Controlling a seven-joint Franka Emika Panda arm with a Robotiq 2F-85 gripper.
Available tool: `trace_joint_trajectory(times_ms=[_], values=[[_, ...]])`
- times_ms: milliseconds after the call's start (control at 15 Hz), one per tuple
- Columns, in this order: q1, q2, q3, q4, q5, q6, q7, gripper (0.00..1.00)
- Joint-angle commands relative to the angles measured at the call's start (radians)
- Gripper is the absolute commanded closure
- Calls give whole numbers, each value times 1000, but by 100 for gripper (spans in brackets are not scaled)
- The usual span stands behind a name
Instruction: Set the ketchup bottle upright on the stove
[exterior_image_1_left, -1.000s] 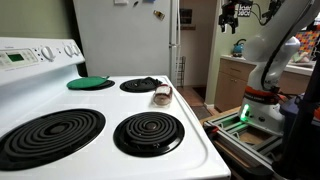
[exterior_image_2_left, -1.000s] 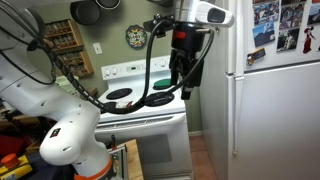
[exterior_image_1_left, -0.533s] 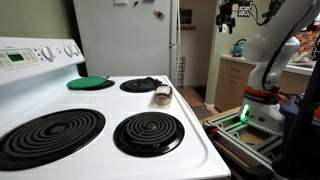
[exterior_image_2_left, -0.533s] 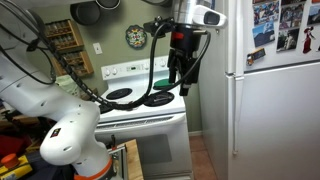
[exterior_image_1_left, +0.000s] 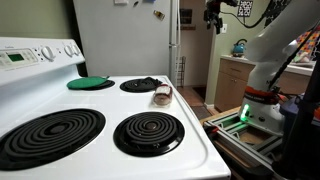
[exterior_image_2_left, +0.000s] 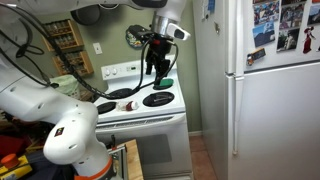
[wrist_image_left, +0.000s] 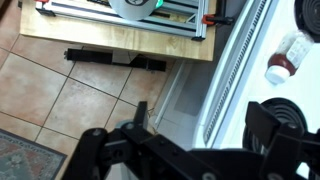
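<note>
Seeing a white refrigerator (exterior_image_1_left: 120, 35) standing beside a white stove (exterior_image_1_left: 108, 100) carrying four black coil burners. Spotting the robot arm (exterior_image_2_left: 65, 135) holding its gripper (exterior_image_2_left: 157, 68) up in the air, well apart from the stove top, fingers (wrist_image_left: 265, 125) spreading wide and grasping nothing. Finding the ketchup bottle (exterior_image_1_left: 162, 95) lying on its side on the stove between two burners near the edge: small, clear plastic, dark red inside, pale at the top.

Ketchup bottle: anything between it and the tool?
Nothing visible. The small clear plastic ketchup bottle lies on its side on the white electric stove. The open tool hangs high off the stove's side, with open air between. The flat green disc sits well apart.
</note>
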Motion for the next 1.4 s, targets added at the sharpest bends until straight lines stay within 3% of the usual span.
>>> trace_joint_trajectory(times_ms=[0, 333, 467, 800, 1067, 1333], values=[[18, -9, 6, -4, 0, -3, 7, 0], [11, 1, -6, 3, 0, -3, 7, 0], [68, -1, 20, -10, 4, 5, -95, 0], [203, -5, 161, -46, 63, 68, -137, 0], [316, 6, 256, -93, 65, 188, -201, 0], [407, 32, 300, -140, 49, 349, -312, 0]])
